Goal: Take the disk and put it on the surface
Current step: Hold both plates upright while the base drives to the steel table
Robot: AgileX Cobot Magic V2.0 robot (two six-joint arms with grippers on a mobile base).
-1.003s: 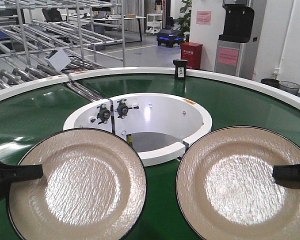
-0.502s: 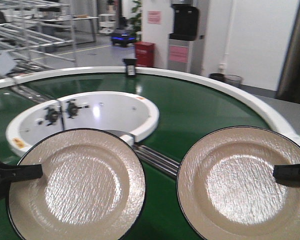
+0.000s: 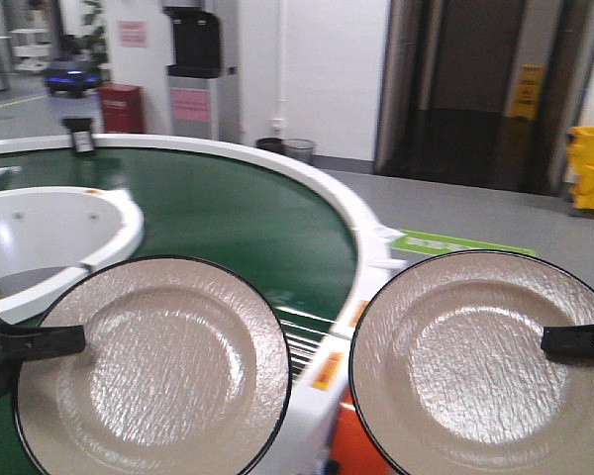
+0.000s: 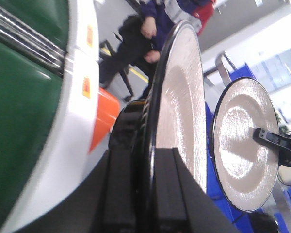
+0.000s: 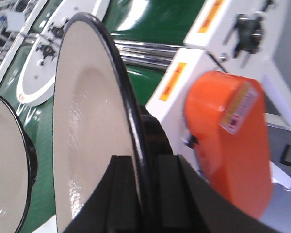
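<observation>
Two disks aloft. The left disk (image 3: 153, 366), cream with thin black rim, lay lower left of the front view, over the green belt (image 3: 238, 218); the left claw (image 4: 146, 165) was clenched on its edge, a finger on either face. The right disk (image 3: 485, 361), same kind, lay lower right, out past the belt's white rim (image 3: 317, 183), grey floor (image 3: 455, 208) behind it; the right claw (image 5: 144, 170) gripped its rim likewise. Disks apart, not touching. An orange housing (image 5: 228, 141) sat beside the belt's edge.

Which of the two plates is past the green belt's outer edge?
The plate in the right gripper: grey floor and an orange housing lie behind it; the other plate, in the left gripper, hangs over the green belt.
</observation>
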